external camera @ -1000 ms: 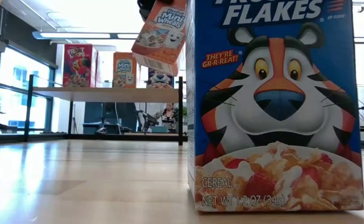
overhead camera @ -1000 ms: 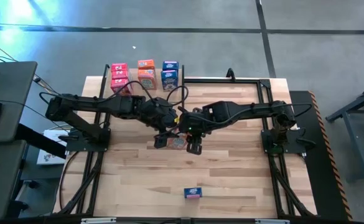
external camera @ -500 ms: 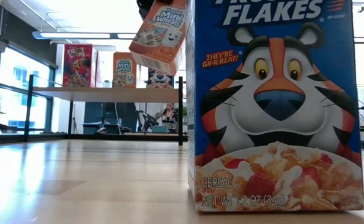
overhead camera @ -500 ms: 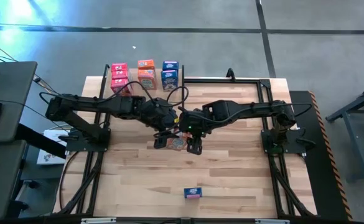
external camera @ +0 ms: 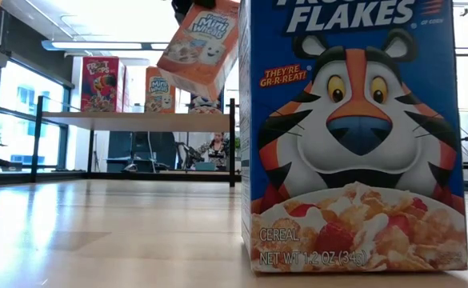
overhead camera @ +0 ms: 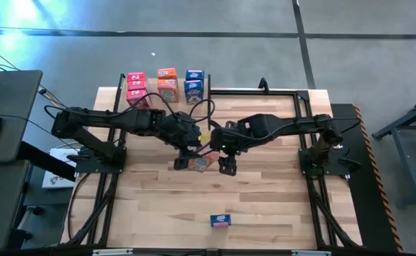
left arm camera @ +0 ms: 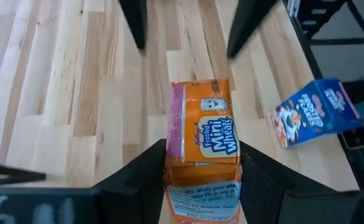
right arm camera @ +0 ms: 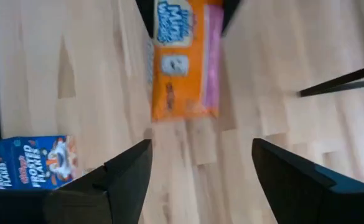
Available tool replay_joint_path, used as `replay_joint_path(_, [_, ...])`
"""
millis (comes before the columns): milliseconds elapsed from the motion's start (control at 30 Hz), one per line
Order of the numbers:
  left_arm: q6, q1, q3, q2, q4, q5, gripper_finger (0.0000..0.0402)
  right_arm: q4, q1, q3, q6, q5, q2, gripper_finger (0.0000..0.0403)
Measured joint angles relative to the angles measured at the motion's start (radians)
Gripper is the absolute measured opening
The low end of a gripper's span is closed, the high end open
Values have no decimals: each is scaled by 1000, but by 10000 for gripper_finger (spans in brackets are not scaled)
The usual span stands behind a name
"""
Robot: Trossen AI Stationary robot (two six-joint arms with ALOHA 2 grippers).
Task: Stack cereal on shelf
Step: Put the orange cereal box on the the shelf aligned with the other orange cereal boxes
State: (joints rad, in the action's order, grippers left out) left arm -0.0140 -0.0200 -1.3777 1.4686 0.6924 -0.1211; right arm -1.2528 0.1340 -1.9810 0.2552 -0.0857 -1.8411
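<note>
An orange cereal box (left arm camera: 201, 134) hangs in the air over the middle of the table, with my left gripper (overhead camera: 186, 160) shut on it. In the low view the orange box (external camera: 202, 48) shows tilted. Just to its right, my right gripper (overhead camera: 227, 167) stands open, its fingers (right arm camera: 127, 174) apart from the box. A blue cereal box (external camera: 354, 136) stands upright on the table near the front edge. The shelf (external camera: 138, 120) at the far left carries a pink-red box (external camera: 99, 84), an orange box (external camera: 159, 88) and a blue box (overhead camera: 194, 85). My left gripper pinches the orange box between its two fingers, on the box's broad front and back faces, near one end. The fingers come slanting down from the table's left and lie along the box. The box sticks out ahead of them, tilted and clear of the table.
A black metal frame (overhead camera: 264, 91) runs along the far right part of the table. The arm bases stand at the left and right edges. Bare planks (overhead camera: 158, 206) lie between the arms and the front blue box (overhead camera: 220, 220).
My right gripper has opened and let go of the orange box, drawing slightly toward the table's right. The box stays in my left gripper; it has tipped further, its lower end swinging up and toward the left.
</note>
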Motion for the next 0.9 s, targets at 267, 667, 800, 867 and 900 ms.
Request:
replay_joint_path(267, [-17,18,0,-56,13,54,155,-6,46,0,-32,-174,118,268])
replay_joint_path(667, [-43,74,0,-212,50,58,155,-39,137,0,-54,-434,253,268])
replay_joint_path(800, [-53,93,0,-266,73,59,155,-50,142,0,-54,-465,270,268])
replay_joint_path(867, [-60,101,0,-290,81,65,155,-51,140,0,-56,-465,272,268])
replay_joint_path(900, [-62,104,0,-302,84,72,155,-52,138,0,-61,-464,272,268])
